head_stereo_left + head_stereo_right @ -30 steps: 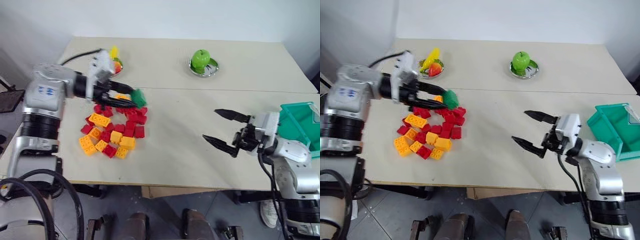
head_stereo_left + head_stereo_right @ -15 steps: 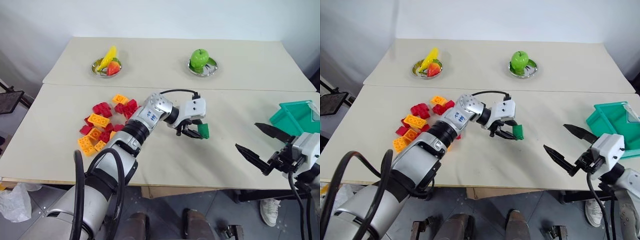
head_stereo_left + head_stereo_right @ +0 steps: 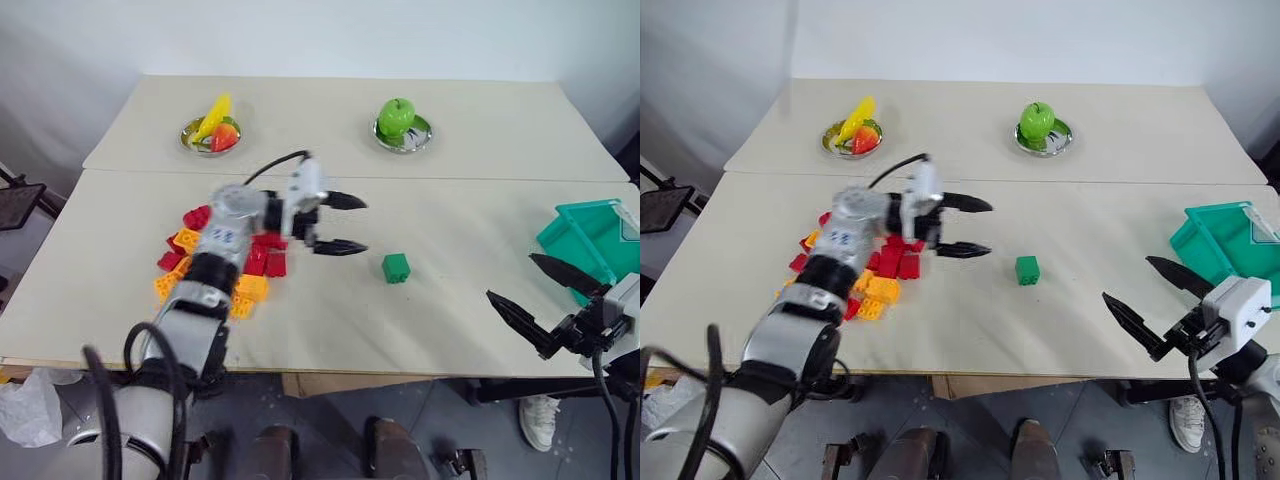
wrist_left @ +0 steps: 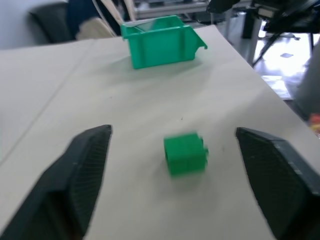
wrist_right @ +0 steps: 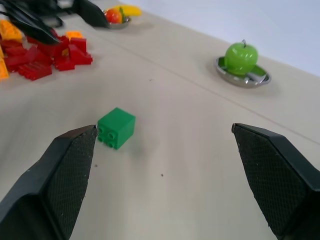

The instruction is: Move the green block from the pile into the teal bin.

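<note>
The left arm hides part of the pile (image 3: 215, 262); the picture's edge crops the teal bin (image 3: 592, 238).

The green block (image 5: 116, 128) lies on the table (image 5: 200, 160) between the two open hands.

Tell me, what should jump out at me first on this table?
Probably the green block, lying alone on the bare middle of the table between two open black grippers: the left gripper beside the pile of red, orange and yellow bricks, the right gripper at the near right edge. Next, the teal bin at the right edge, and a green apple in a metal dish at the back.
</note>
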Action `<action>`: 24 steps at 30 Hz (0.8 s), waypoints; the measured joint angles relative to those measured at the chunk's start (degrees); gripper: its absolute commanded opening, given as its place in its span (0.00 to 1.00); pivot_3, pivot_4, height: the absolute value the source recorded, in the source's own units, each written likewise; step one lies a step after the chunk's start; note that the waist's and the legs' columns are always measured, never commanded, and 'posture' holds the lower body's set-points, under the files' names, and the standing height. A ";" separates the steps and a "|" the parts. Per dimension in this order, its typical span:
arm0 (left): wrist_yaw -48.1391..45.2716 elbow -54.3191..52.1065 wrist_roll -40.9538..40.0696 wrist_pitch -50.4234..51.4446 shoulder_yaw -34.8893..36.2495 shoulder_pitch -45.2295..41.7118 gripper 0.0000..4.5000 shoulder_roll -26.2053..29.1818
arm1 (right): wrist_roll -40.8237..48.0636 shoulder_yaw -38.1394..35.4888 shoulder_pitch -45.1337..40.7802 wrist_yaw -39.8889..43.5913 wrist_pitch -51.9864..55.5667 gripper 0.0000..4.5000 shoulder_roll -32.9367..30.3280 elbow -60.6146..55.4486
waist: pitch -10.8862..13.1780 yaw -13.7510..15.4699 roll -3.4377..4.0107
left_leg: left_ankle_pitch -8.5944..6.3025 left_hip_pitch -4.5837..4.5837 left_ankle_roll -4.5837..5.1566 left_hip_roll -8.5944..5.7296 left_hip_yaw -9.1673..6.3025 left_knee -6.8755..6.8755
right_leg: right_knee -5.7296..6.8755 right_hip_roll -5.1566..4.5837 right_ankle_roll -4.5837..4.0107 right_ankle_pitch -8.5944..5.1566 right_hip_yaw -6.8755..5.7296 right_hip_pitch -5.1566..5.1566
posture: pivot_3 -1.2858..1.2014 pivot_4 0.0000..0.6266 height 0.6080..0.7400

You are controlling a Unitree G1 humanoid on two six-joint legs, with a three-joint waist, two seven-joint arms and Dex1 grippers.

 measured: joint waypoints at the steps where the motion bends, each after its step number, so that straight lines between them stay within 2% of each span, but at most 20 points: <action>1: 0.18 -2.47 -0.38 -0.17 0.85 2.08 1.00 1.60 | 0.04 0.16 -0.16 0.28 0.40 1.00 -0.40 0.30 | 0.00 0.12 0.00 | 0.00 0.00 0.00 -0.01 0.00 0.03 | -0.01 0.00 -0.01 0.01 0.00 0.02 | 0.52 0.24 1.00; 5: 0.00 -18.25 -5.48 4.58 6.14 16.91 1.00 11.49 | -0.44 4.41 -6.72 0.85 3.11 1.00 -2.00 3.98 | 0.00 -0.65 0.01 | -0.06 0.08 -0.04 0.05 -0.06 0.04 | -0.02 0.00 -0.04 0.03 0.02 0.07 | 0.52 0.24 1.00; 8: 3.42 -28.29 -9.40 10.17 10.59 26.13 1.00 14.19 | -1.76 11.46 -16.12 -0.41 6.48 1.00 -2.07 6.28 | 0.01 -0.72 0.05 | -0.06 0.08 -0.07 0.08 -0.49 0.09 | 0.00 -0.01 -0.07 0.04 0.04 0.07 | 0.52 0.24 1.00; 12: 7.74 -36.80 -12.09 14.93 14.27 33.95 1.00 17.36 | -3.35 21.81 -25.24 -3.04 12.63 1.00 -0.88 6.04 | 0.01 -0.14 0.07 | -0.07 0.04 -0.11 0.02 -0.67 0.08 | 0.02 -0.02 -0.11 0.03 -0.03 0.06 | 0.52 0.24 1.00; 16: 8.51 -44.28 -15.92 21.14 14.90 39.49 1.00 19.57 | -8.55 30.64 -29.16 -5.69 17.79 1.00 -0.68 6.94 | 0.01 0.61 0.07 | -0.13 0.01 -0.09 -0.02 -0.66 0.08 | -0.02 -0.03 -0.14 0.03 -0.02 0.04 | 0.52 0.24 1.00; 20: 9.35 -48.11 -16.52 22.57 14.35 40.83 1.00 20.07 | -15.32 34.09 -35.49 -14.24 23.10 1.00 2.74 10.94 | 0.00 0.59 0.08 | -0.12 0.02 -0.12 0.00 -0.61 0.08 | 0.00 0.00 -0.17 0.03 -0.02 0.01 | 0.52 0.24 1.00; 24: 10.68 -49.49 -16.71 23.01 14.31 40.89 1.00 20.07 | -18.45 35.55 -36.35 -18.38 26.55 1.00 4.16 11.12 | 0.00 0.56 0.08 | -0.13 0.01 -0.13 -0.01 -0.56 -0.02 | 0.00 0.01 -0.21 0.01 -0.03 -0.06 | 0.52 0.24 1.00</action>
